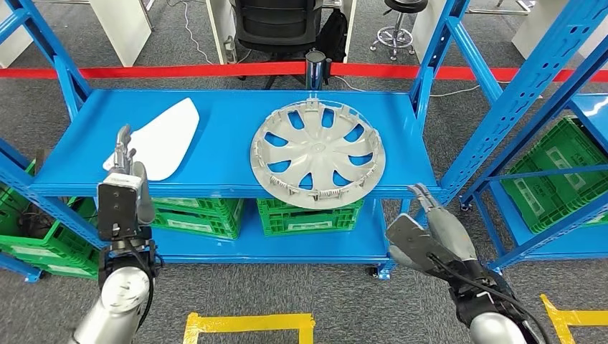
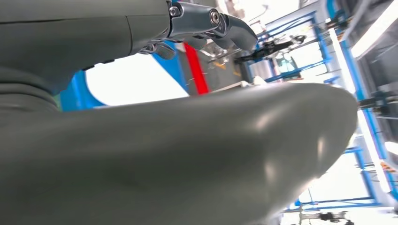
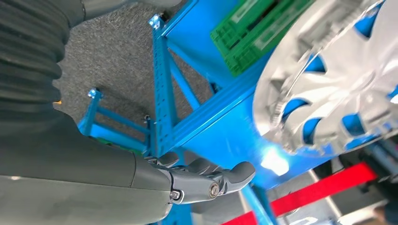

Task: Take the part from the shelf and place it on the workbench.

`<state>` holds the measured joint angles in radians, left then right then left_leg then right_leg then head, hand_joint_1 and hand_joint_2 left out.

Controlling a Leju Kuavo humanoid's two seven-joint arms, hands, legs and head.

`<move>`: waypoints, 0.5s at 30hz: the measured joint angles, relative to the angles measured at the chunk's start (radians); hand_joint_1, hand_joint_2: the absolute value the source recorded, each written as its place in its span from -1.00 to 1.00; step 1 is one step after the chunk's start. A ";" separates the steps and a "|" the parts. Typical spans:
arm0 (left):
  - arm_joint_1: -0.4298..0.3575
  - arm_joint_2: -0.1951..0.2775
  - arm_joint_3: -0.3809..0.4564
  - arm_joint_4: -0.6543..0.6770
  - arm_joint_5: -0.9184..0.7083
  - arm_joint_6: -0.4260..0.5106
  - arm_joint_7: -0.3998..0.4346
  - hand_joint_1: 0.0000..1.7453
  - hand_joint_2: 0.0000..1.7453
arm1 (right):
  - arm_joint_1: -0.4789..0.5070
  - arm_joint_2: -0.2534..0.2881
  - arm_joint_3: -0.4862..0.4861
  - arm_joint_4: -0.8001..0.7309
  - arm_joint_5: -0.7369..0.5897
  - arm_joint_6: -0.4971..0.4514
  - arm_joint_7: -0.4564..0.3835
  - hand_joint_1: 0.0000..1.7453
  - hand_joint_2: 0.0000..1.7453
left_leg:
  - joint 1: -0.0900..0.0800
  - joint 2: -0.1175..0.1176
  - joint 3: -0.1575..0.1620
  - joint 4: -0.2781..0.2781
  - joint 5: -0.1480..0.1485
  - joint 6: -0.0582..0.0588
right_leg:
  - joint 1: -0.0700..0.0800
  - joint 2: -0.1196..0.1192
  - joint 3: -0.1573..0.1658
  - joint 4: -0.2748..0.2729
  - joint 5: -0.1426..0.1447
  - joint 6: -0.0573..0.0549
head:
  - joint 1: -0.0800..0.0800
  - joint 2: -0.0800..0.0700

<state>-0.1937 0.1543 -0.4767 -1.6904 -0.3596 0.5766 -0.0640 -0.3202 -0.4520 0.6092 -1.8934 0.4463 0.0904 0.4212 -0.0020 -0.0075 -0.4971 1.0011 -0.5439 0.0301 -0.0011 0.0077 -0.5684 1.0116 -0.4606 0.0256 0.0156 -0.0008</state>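
Note:
A silver wheel cover [image 1: 317, 153] lies flat on the blue shelf [image 1: 229, 115], its near rim overhanging the front edge. The right wrist view catches its spokes [image 3: 338, 89] from close by. A white flat panel [image 1: 163, 137] rests on the shelf's left part. My left hand [image 1: 125, 188] is raised in front of the shelf's left front edge, fingers pointing up near the panel, holding nothing. My right hand [image 1: 423, 229] hangs open below and right of the wheel cover, fingers spread and apart from it. In the left wrist view my thumb [image 2: 187, 159] blocks most of the scene.
Green crates [image 1: 308, 215] sit on the lower shelf level, with more [image 1: 559, 172] in the rack to the right. Blue uprights [image 1: 430, 72] frame the shelf. A red barrier tape [image 1: 179, 72] runs behind. Yellow floor tape [image 1: 251, 324] marks the carpet before me.

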 joint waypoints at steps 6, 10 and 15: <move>-0.021 -0.002 -0.009 -0.022 0.029 -0.014 -0.005 -1.00 -1.00 | -0.028 -0.004 0.042 0.021 -0.010 0.008 0.003 -1.00 1.00 | 0.000 0.000 0.000 0.000 0.000 0.000 | 0.000 0.000 0.000 0.000 0.000 0.000 | 0.000 0.000; -0.027 -0.004 -0.011 -0.029 0.103 -0.034 -0.041 -1.00 -1.00 | -0.037 -0.007 0.059 0.034 -0.013 0.006 0.003 -1.00 1.00 | 0.000 0.000 -0.001 0.000 0.000 0.000 | 0.000 0.000 0.000 0.000 0.000 0.000 | 0.000 0.000; -0.028 -0.004 -0.012 -0.037 0.176 -0.056 -0.074 -1.00 -1.00 | -0.045 -0.012 0.073 0.046 -0.014 0.005 0.001 -1.00 1.00 | 0.000 0.000 -0.001 0.000 0.000 0.000 | 0.000 0.000 0.000 0.000 0.000 0.000 | 0.000 0.000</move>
<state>-0.2219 0.1507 -0.4891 -1.7273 -0.1839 0.5206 -0.1383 -0.3654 -0.4637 0.6824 -1.8472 0.4328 0.0950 0.4224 -0.0020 -0.0075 -0.4980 1.0011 -0.5438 0.0301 -0.0013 0.0078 -0.5685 1.0111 -0.4606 0.0256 0.0156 -0.0008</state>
